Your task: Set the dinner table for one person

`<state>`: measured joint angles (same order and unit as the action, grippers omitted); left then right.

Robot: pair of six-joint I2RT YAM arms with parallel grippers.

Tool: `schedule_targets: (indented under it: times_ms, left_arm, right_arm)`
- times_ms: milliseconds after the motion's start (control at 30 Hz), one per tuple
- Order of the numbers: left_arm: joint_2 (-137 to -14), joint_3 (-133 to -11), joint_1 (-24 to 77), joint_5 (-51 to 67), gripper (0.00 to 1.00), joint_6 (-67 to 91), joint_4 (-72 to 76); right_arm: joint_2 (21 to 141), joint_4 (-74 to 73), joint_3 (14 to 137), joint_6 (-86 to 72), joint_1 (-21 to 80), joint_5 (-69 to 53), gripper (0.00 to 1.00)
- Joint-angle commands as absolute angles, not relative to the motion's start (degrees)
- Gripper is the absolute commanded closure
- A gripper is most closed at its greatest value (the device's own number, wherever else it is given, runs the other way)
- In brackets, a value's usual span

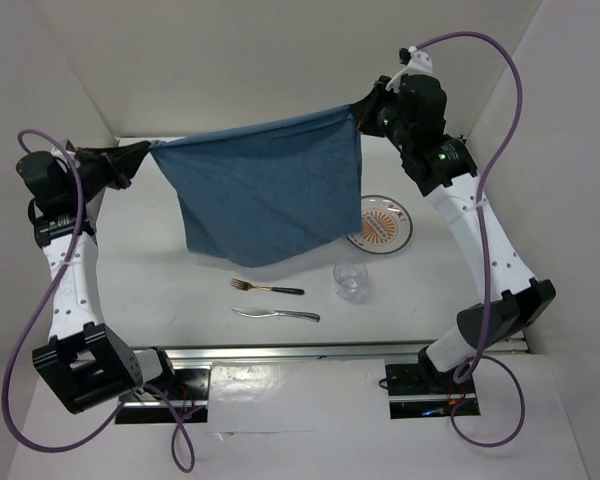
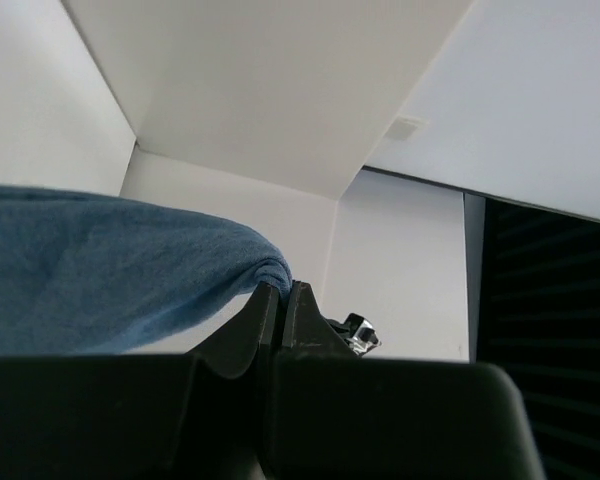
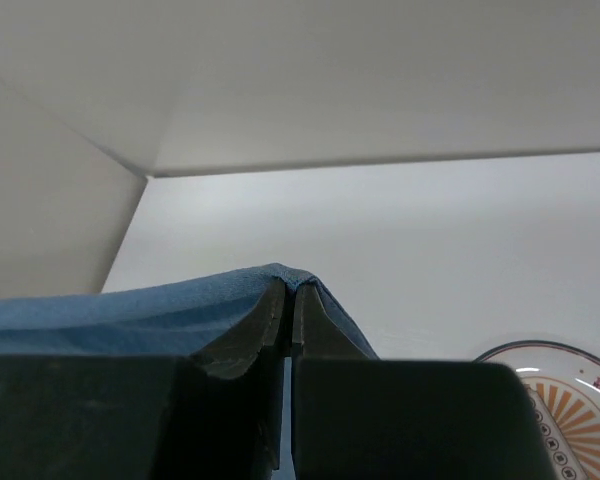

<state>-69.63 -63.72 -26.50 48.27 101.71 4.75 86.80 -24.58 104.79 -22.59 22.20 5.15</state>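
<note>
A blue cloth placemat [image 1: 265, 190] hangs stretched in the air above the white dinner table [image 1: 180, 280]. My left gripper [image 1: 148, 152] is shut on its left corner, seen in the left wrist view [image 2: 283, 288] with the cloth [image 2: 100, 260] pinched between the jaws. My right gripper [image 1: 360, 115] is shut on its right corner, seen in the right wrist view [image 3: 293, 288] with cloth [image 3: 130, 310] draped over the fingers. A plate with an orange pattern [image 1: 382, 222] lies partly behind the cloth. A fork [image 1: 265, 288], a knife [image 1: 275, 314] and a clear glass [image 1: 351, 280] lie on the table.
White walls enclose the table on the back, left and right. A metal rail [image 1: 310, 352] runs along the near edge between the arm bases. The plate [image 3: 565, 400] also shows at the lower right of the right wrist view.
</note>
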Motion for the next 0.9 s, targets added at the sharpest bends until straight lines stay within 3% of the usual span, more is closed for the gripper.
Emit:
schedule_targets:
  times_ms: [0,233,600,867]
  left_arm:
    - [-69.7,-71.8,-27.1,46.1,1.0,98.1,2.9]
    - [-69.9,-73.2,-28.2,50.0,1.0,98.4,6.7]
    - [-61.8,-73.3,-30.9,52.8,1.0,95.4,0.6]
    - [-62.7,-79.7,-31.5,50.8,1.0,91.3,-3.5]
  right_arm:
    - [86.5,-23.4,109.7,-21.4,21.6,3.8,1.0]
    - [82.3,-22.9,108.8,-22.6,21.1,2.1,1.0]
    - [68.7,-24.2,100.5,-23.7,21.1,0.9,1.0]
    - [69.7,-24.8,102.1,-23.1,21.1,2.5,1.0]
